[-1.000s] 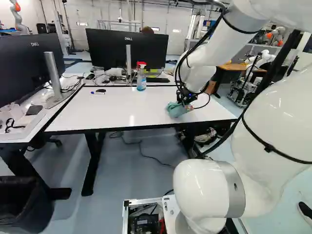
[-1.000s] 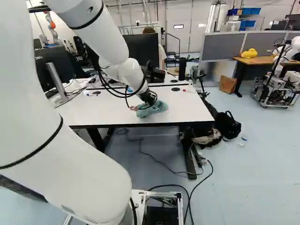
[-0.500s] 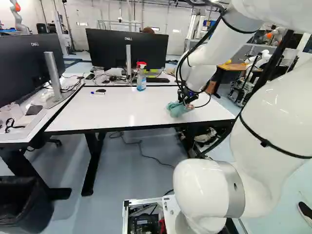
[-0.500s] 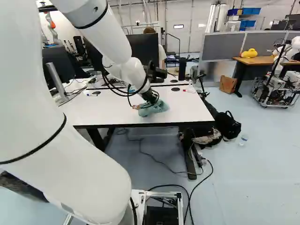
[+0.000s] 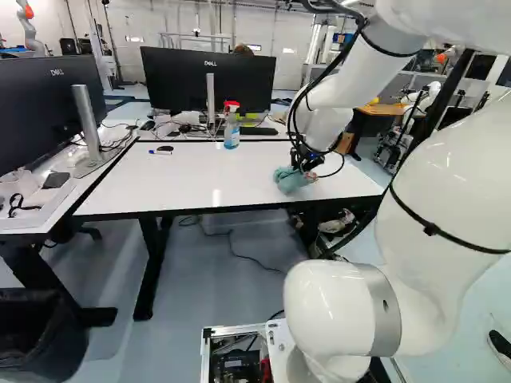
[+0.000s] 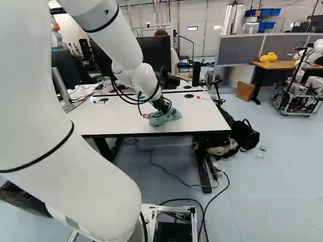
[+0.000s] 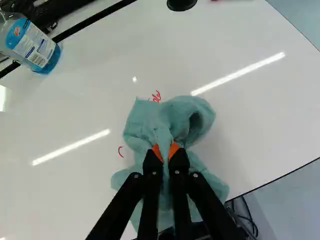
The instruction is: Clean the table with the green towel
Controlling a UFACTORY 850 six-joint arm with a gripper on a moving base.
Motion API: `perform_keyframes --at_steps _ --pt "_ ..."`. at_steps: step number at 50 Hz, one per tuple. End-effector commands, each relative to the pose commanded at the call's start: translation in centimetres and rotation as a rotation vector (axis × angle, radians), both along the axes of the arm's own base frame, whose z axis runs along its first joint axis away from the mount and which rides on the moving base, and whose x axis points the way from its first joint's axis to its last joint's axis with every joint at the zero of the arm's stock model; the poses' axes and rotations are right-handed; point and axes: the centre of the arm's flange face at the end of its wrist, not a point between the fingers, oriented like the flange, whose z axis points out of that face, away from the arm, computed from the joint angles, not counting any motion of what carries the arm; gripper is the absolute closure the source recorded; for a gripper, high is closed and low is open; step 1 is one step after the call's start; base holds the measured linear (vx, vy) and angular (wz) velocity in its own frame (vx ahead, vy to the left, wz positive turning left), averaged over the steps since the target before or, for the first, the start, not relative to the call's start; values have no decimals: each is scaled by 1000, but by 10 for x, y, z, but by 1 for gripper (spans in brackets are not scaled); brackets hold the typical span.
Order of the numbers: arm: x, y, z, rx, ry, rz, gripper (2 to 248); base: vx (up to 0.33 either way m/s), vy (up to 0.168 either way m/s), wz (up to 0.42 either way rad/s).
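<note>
The gripper [image 5: 304, 167] grasps the towel [image 7: 192, 112] while the bottle [image 7: 36, 46] seemingly holds blue liquid [image 7: 52, 61].

Left base view: behind the arm [image 5: 343, 307], from its left, faces ahead, slightly down, standing back. Right base view: same from its right, taking in more right-hand floor [image 6: 272, 186]. I see the table [image 5: 200, 179] in both. Wrist view: close above it, facing down, sharing spray bottle [image 7: 35, 45] with left base view.
</note>
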Motion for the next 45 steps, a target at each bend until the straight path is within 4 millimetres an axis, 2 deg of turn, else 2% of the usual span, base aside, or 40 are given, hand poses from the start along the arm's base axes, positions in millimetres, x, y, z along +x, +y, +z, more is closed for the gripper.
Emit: perform_keyframes --at_steps 21,45 --pt "10 -2 -25 11 57 0 220 0 0 0" --pt "12 -2 -25 11 56 0 220 0 0 0"
